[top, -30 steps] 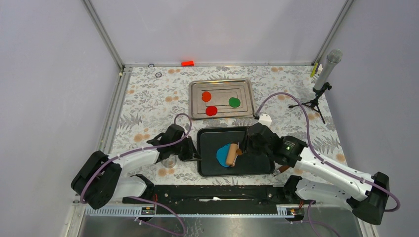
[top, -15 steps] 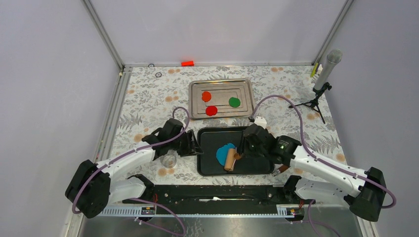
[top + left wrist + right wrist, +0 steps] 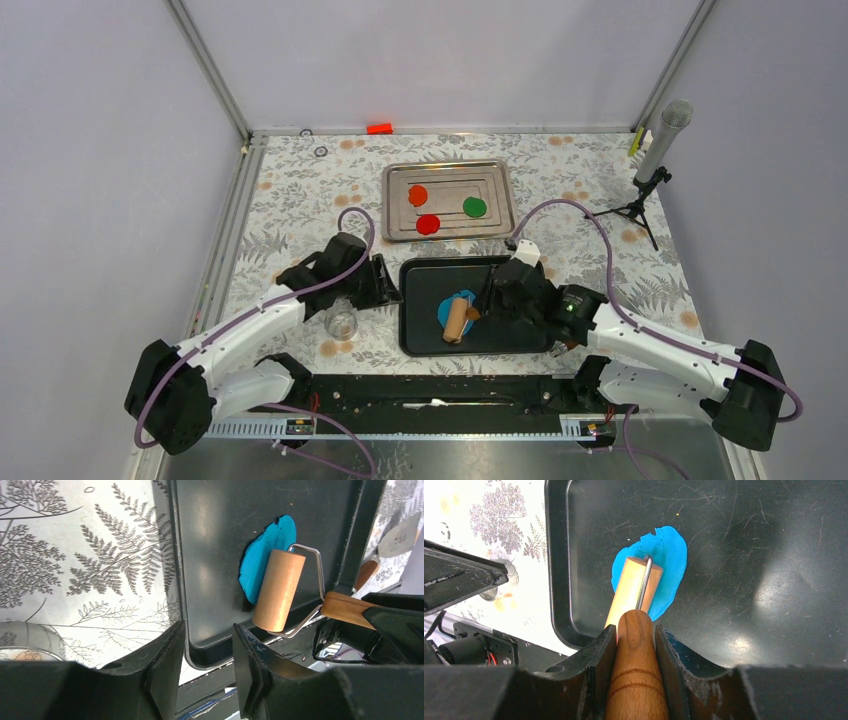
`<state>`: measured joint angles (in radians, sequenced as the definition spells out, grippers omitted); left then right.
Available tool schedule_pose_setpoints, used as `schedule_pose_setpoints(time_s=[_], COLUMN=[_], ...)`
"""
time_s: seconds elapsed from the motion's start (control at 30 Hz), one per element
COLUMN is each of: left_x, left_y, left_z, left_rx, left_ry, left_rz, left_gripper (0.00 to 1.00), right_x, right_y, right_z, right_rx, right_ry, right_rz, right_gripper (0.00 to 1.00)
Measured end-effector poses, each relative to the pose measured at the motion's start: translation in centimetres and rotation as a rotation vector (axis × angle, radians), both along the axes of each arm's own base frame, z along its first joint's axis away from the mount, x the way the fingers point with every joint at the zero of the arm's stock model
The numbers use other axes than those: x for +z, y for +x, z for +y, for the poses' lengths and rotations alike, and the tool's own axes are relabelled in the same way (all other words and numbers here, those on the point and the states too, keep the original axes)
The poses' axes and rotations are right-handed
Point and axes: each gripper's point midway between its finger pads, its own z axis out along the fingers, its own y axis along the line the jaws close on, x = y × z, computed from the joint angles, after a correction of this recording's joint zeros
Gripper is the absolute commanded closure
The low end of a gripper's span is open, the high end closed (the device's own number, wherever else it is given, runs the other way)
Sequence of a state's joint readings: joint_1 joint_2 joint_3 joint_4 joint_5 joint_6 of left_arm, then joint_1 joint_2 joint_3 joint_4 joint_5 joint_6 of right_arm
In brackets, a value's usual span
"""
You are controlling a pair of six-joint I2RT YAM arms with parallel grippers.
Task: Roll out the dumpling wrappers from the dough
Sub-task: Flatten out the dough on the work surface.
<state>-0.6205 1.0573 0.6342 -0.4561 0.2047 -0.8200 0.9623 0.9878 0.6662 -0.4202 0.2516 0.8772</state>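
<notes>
The blue dough [image 3: 446, 309] lies as a flat irregular sheet on the black tray [image 3: 520, 335]. My right gripper [image 3: 487, 308] is shut on the wooden handle [image 3: 636, 650] of a roller [image 3: 457, 322], whose drum rests on the dough's near-left part [image 3: 671, 565]. My left gripper [image 3: 388, 290] is open, its fingers above the tray's left rim [image 3: 180, 555], holding nothing. The roller [image 3: 279, 590] and dough [image 3: 265, 555] also show in the left wrist view. Orange [image 3: 418, 195], red [image 3: 428, 224] and green [image 3: 474, 207] wrappers lie on a silver tray [image 3: 448, 170].
A small glass cup [image 3: 342, 322] stands left of the black tray under the left arm. A wooden-handled scraper [image 3: 570, 345] lies at the tray's right. A microphone on a stand [image 3: 660, 140] is at the back right. A red block [image 3: 379, 128] sits at the back edge.
The roller has moved left and towards me over the dough. My left gripper has drawn back from the tray's left edge, up and to the left.
</notes>
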Motion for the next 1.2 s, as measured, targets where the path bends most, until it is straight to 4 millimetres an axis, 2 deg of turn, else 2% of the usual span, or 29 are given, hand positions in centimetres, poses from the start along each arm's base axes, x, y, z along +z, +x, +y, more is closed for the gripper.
schedule_pose_setpoints(time_s=[0.17,0.4,0.63,0.77,1.03,1.2], left_x=[0.0,1.4,1.7,1.7,1.6,2.5], left_y=[0.2,1.0,0.8,0.7,0.5,1.0], left_z=[0.5,1.4,2.5,2.9,3.2,2.9], left_rx=[0.019,0.056,0.081,0.087,0.082,0.078], left_ry=[0.042,0.098,0.147,0.161,0.177,0.170], left_rz=[0.015,-0.003,-0.008,-0.006,0.002,-0.018], left_gripper=[0.61,0.62,0.63,0.64,0.64,0.64], right_x=[-0.1,-0.2,-0.8,-0.5,1.8,5.1], right_y=[0.2,0.4,1.9,2.4,1.5,1.0], right_z=[-0.1,-0.9,3.1,3.4,0.9,1.8], right_rx=[-0.052,-0.089,-0.063,-0.049,0.113,0.239], right_ry=[-0.001,0.018,0.051,0.039,-0.102,-0.117], right_rz=[-0.006,-0.051,-0.074,-0.117,-0.202,-0.228], right_gripper=[1.00,1.00,1.00,1.00,1.00,1.00])
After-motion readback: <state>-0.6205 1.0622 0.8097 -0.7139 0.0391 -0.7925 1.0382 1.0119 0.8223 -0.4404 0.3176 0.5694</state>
